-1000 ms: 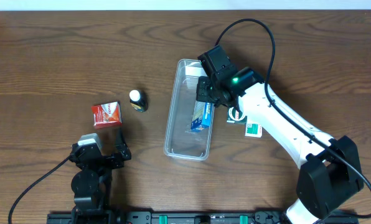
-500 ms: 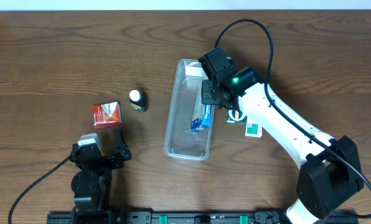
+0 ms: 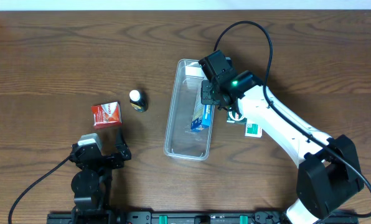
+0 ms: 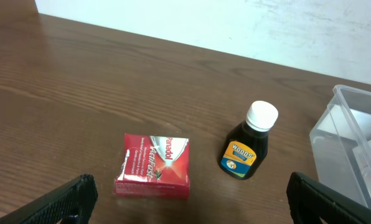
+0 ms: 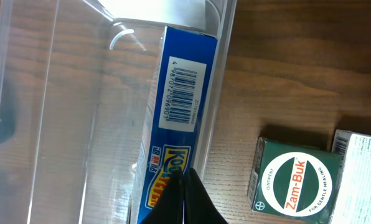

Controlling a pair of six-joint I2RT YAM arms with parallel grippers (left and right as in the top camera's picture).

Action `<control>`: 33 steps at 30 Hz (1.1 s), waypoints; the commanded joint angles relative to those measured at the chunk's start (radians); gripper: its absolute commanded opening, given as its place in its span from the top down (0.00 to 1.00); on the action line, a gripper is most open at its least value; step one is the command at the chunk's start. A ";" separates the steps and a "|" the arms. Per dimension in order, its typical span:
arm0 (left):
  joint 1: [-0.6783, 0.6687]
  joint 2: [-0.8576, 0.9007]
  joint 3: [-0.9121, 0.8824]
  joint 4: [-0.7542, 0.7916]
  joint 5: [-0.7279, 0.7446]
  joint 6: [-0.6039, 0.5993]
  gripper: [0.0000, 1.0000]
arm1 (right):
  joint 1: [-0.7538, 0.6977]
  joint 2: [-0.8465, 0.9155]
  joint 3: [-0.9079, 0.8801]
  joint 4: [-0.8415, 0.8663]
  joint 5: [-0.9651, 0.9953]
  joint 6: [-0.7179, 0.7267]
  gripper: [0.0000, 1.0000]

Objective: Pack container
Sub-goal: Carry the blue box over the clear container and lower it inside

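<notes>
My right pincer (image 3: 208,98) hangs over the far right part of the long clear plastic tray with rounded corners (image 3: 182,128), which lies lengthwise on the dark wooden table (image 3: 48,50), a little right of its middle. Since a second ago my right wrist has crept slightly to the right and toward the near edge; the tray has not moved. In the right wrist view my two dark fingertips (image 5: 185,184) are pressed together with only a thin seam between them, and nothing is held in them. They sit right over the tray's right wall (image 5: 218,74), where the long blue cardboard box with a barcode (image 5: 173,118) lies against that wall inside the tray. From above the blue box (image 3: 201,116) lies just as it did in both earlier pictures.

Outside the tray, just beside its right wall, stands the small green Zam-Buk box (image 5: 291,180), with a white box (image 5: 361,174) touching its right side.

My left pincer (image 3: 99,149) rests at the near left edge exactly where it was, its fingers spread wide (image 4: 188,190). Ahead of it lie the flat red Panadol box (image 4: 153,165) and the dark brown bottle with a white cap (image 4: 248,149), both unmoved, left of the tray (image 4: 335,134) and apart from it
</notes>
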 commanded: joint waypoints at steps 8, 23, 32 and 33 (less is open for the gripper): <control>-0.003 0.000 -0.025 -0.006 -0.004 -0.001 0.02 | 0.016 -0.018 -0.009 0.034 0.014 0.000 0.99; -0.003 0.000 -0.025 -0.006 -0.004 -0.001 0.02 | 0.042 0.062 -0.008 0.137 0.014 -0.035 0.99; -0.003 0.000 -0.025 -0.006 -0.004 -0.001 0.02 | 0.021 -0.076 -0.007 0.042 0.070 -0.090 0.98; -0.003 0.000 -0.025 -0.006 -0.004 -0.001 0.02 | 0.017 -0.076 -0.007 0.031 0.070 -0.090 0.98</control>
